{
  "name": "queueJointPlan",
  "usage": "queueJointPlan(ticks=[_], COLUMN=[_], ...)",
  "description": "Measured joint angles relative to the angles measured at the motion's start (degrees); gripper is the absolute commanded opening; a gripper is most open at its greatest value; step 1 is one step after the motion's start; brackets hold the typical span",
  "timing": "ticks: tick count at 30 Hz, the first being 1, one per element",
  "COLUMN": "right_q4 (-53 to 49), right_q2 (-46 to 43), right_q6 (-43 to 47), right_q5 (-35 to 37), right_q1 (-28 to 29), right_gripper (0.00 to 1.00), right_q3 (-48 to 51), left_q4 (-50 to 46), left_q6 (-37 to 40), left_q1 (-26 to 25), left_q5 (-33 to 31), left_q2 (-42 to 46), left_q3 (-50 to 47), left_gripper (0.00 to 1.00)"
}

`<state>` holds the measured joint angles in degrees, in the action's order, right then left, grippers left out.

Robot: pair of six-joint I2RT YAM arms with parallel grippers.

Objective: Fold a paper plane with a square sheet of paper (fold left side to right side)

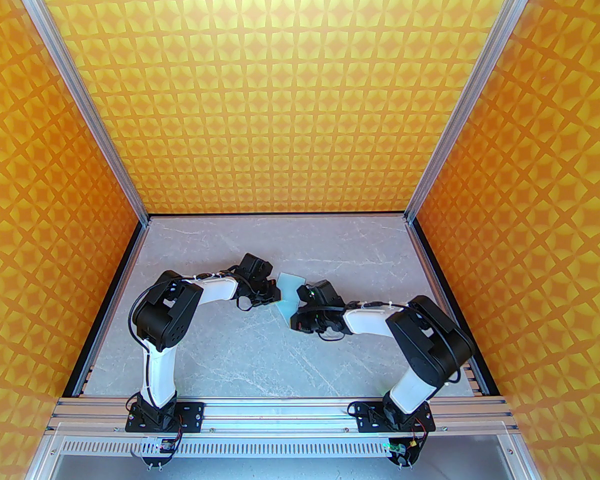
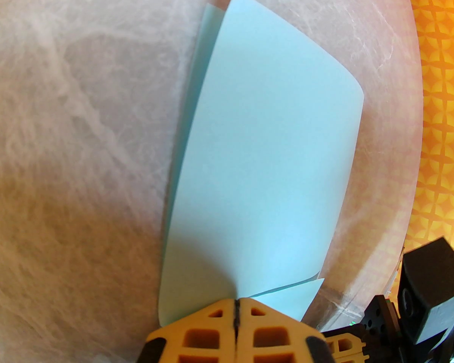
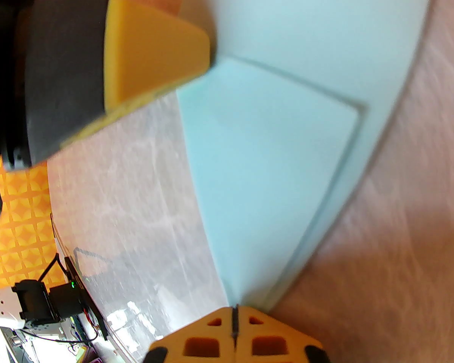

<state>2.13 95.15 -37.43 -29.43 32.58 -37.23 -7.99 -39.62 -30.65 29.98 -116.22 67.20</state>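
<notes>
Thin pale light-blue square sheet of paper (image 2: pixel 265 146) doubled over and pinched at two spots, near the middle of the grey marble-patterned table (image 1: pixel 220 358).

Lies in two layers, upper one bowed, edges not quite aligned, with a sliver of the lower layer peeking out along one side. Clamped at one edge by the left gripper (image 2: pixel 236 301), yellow fingers pressed together with the paper caught at their tips. Clamped at a corner of the opposite end by the right gripper (image 3: pixel 234 310), fingers likewise together on the sheet. Sits between the two wrists in the overhead view, left gripper on its left, right gripper at its near right. Cannot tell whether resting on the surface or lifted just clear of it.
</notes>
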Motion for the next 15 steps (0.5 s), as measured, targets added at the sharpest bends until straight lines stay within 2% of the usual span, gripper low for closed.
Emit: queueJointPlan(ticks=[9, 15], right_q4=[-6.3, -10.1], right_q2=[-5.6, -6.2], right_q6=[0.2, 0.7], right_q5=[1.4, 4.9], right_q1=[0.1, 0.1], right_gripper=[0.00, 0.00], right_q3=[2.3, -2.3], left_q4=[-0.3, -0.5], left_q6=[0.0, 0.2], left_q1=[-0.1, -0.3], left_q5=[0.0, -0.1], left_q2=[0.0, 0.0], left_q3=[0.2, 0.3], left_gripper=[0.02, 0.03])
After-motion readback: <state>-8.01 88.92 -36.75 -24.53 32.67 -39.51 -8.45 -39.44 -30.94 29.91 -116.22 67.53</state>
